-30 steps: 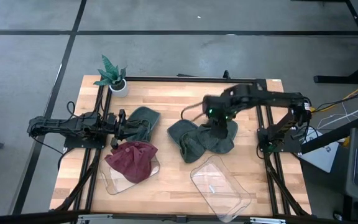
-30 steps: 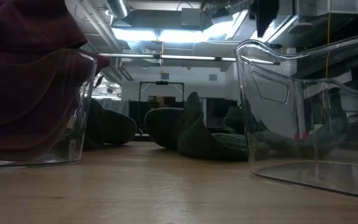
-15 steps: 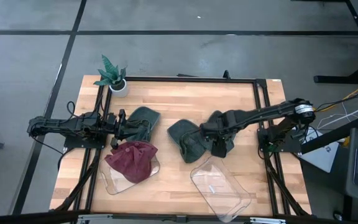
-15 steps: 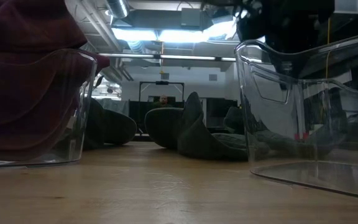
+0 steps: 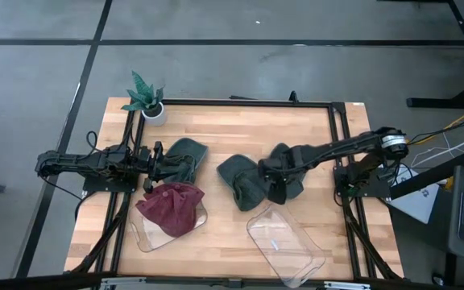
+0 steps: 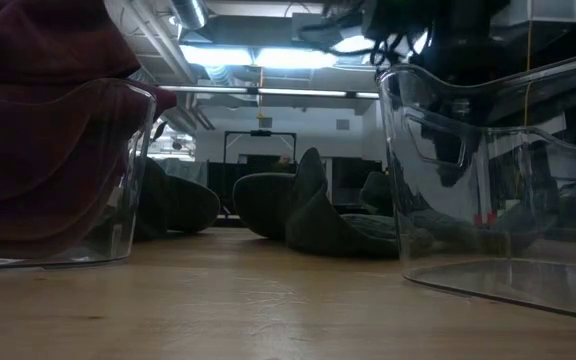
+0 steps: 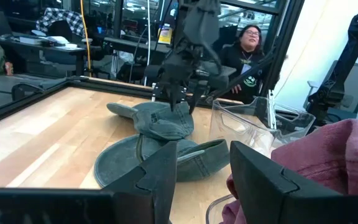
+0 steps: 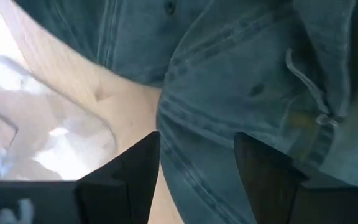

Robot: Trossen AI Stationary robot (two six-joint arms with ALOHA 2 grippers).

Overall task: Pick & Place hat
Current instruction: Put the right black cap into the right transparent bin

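Two dark green hats [image 5: 252, 181] lie in a heap mid-table, brims on the wood. My right gripper [image 5: 274, 187] points down at the heap's right part, its open fingers [image 8: 132, 174] close over the denim [image 8: 241, 93]. A third green hat [image 5: 185, 155] lies at the left, just in front of my left gripper [image 5: 161, 161], which waits level and open [image 7: 204, 180]. A maroon hat [image 5: 171, 208] sits in the left clear container [image 5: 139, 238]. My right gripper comes at the top of the green hat [image 7: 166, 115] from above with open fingers [image 7: 178, 102]. I cannot tell whether the fingertips touch the cloth.
An empty clear container [image 5: 287, 242] lies near the front edge, right of centre. A potted plant [image 5: 145, 98] stands at the far left corner. A black frame [image 5: 341, 145] borders the table. A person [image 7: 247, 46] sits beyond the table.
My right gripper has come down from well above the table onto the heap of green hats, shifting a little toward the near edge and tipping more steeply down, fingers still open. The hats have not moved.
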